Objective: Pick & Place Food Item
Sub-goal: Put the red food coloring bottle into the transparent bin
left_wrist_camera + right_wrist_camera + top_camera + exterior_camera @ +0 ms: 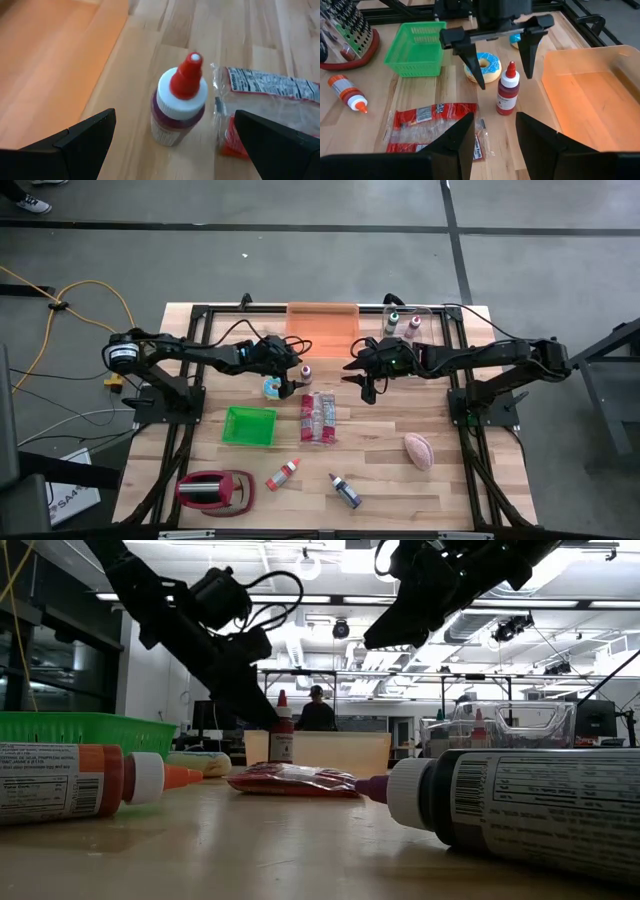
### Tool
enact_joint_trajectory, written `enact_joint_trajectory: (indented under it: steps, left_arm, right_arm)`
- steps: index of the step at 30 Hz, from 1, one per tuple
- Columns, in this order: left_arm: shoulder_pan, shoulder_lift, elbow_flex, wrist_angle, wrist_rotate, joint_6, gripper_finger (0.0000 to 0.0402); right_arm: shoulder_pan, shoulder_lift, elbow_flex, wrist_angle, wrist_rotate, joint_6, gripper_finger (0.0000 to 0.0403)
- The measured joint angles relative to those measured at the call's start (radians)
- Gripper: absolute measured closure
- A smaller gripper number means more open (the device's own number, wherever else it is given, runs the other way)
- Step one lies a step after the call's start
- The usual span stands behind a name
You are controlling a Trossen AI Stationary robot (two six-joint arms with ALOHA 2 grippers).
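A small dark-red sauce bottle with a white collar and red nozzle [507, 94] stands upright on the wooden surface [380, 495] just in front of the shallow orange plastic tray [322, 320], which sits at the middle of the far edge. The left gripper [501, 62] hangs over this bottle with its jaws spread wide, one finger on either side of the nozzle and neither touching it; the left wrist view looks down on the bottle between its two dark fingers [75, 145]. Just beside the bottle, toward the left edge, lies a blue-iced ring doughnut [483, 67], and on the near side lies a flat clear packet with red contents [319, 417]. The right gripper [364, 376] hovers above the surface a little to the right of the bottle, its jaws partly open and holding nothing. A green plastic mesh basket [249, 425] rests left of the packet, well apart from the bottle. An orange-capped squeeze bottle [284, 473] and a dark squeeze bottle [345, 491] lie on their sides near the front edge.
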Motion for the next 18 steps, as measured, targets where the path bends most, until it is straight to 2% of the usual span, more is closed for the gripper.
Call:
enact_joint_trajectory:
  steps: [11, 18]
  left_arm:
    - [-0.001, 0.098, -0.001, 0.079, 0.0, -0.03, 0.0003]
    - [-0.001, 0.1, -0.001, 0.084, -0.001, 0.003, 0.0003]
  right_arm:
    - [0.0, 0.0, 0.0, 0.0, 0.0, 0.0, 0.027]
    - [0.0, 0.0, 0.0, 0.001, 0.0, 0.0, 0.027]
